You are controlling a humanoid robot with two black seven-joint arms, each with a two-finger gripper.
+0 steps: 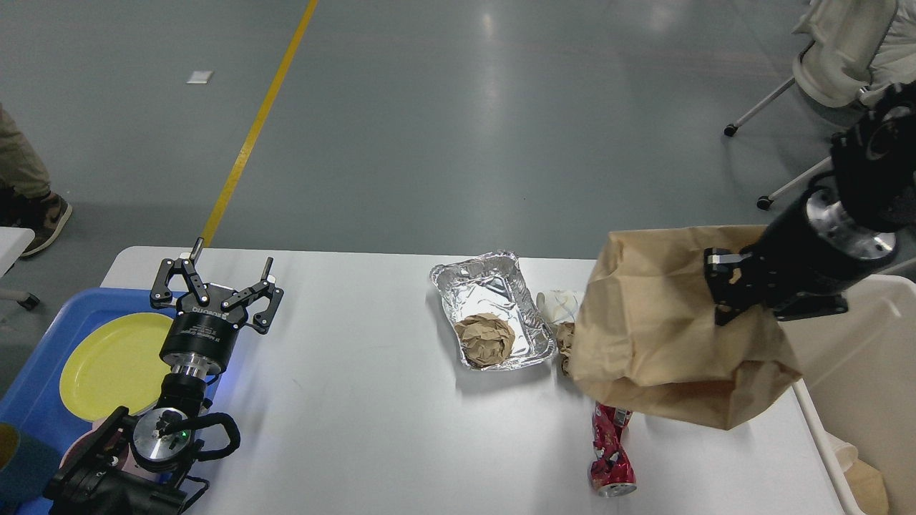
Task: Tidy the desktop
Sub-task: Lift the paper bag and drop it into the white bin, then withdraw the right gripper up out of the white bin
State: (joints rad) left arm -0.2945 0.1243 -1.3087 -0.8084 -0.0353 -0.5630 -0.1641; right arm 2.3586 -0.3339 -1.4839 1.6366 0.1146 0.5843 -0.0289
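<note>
Bench [358, 400] fills the lower view, white, with litter toward its right.

At far left a blue tray [28, 386] holds a yellow plate [107, 361]; the left pincer [218, 275] stands over the bench beside it, fingers spread wide, holding nothing. Right of the middle lies a foil tray [501, 286] with a crumpled paper ball [485, 340] inside. Just beside it sit a white wad [562, 302] and a second brown scrap [565, 335]. A crushed red can [610, 450] lies near the front edge. Above it hangs a brown paper bag [658, 329], lifted clear of the bench, gripped at its top by the right pincer [719, 286], closed on the paper. A beige bin [859, 357] stands at the right end.
</note>
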